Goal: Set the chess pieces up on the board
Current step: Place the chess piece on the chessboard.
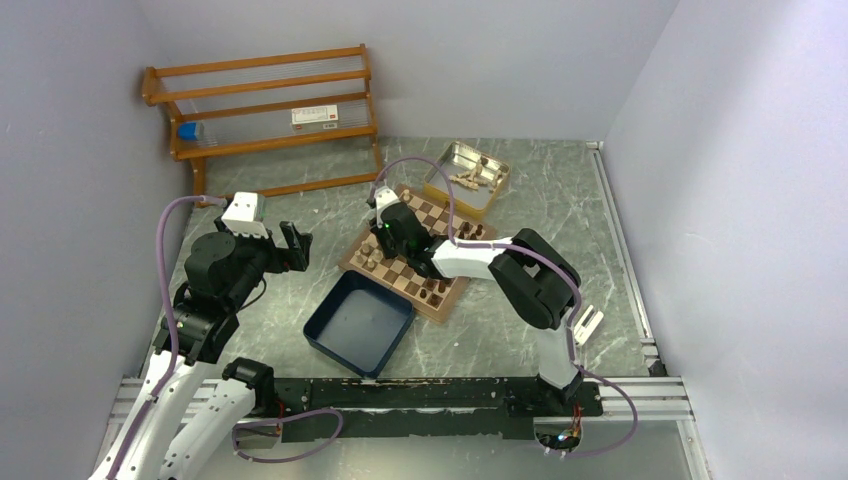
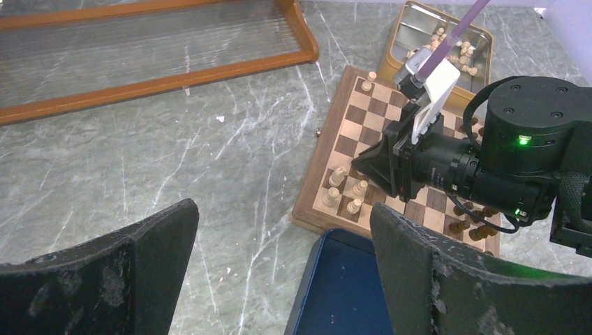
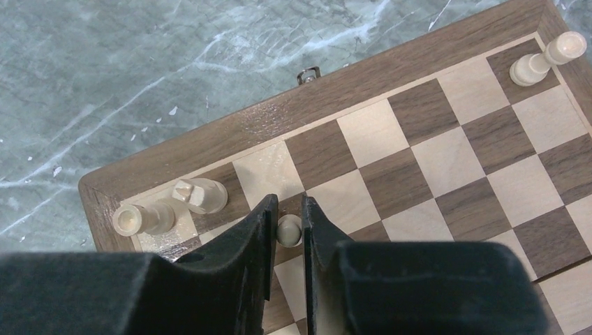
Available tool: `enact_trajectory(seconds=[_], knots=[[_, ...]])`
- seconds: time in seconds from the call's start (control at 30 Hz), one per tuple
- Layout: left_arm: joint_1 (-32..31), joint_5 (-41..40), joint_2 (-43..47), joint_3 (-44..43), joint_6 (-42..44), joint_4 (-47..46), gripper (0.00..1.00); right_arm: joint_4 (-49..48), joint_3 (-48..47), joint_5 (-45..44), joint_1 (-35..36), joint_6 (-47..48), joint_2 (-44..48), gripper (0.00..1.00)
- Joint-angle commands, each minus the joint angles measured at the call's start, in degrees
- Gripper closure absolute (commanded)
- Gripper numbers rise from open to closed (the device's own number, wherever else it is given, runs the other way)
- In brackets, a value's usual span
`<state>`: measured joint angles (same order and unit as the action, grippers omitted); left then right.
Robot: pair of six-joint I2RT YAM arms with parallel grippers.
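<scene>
The board lies mid-table, its border filling the right wrist view. My right gripper reaches down at the board's left corner, opening around a light pawn that stands on a dark square. Beside it stand a light knight and a light rook; another light piece stands at the far corner. Dark pieces line the board's right edge. My left gripper hovers open over the table left of the board, nothing between its fingers.
A navy blue tray sits against the board's near-left edge. A metal tin holding several loose pieces stands behind the board. A wooden rack leans at the back left wall.
</scene>
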<state>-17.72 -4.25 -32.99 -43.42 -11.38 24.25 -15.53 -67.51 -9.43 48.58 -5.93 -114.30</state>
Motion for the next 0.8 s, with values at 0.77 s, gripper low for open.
enact_trajectory(seconds=[0.77], knots=[[0.4, 0.4, 0.7, 0.1, -0.1, -0.8, 0.03, 1.9, -1.8, 0.6, 0.4, -0.5, -1.4, 0.76]])
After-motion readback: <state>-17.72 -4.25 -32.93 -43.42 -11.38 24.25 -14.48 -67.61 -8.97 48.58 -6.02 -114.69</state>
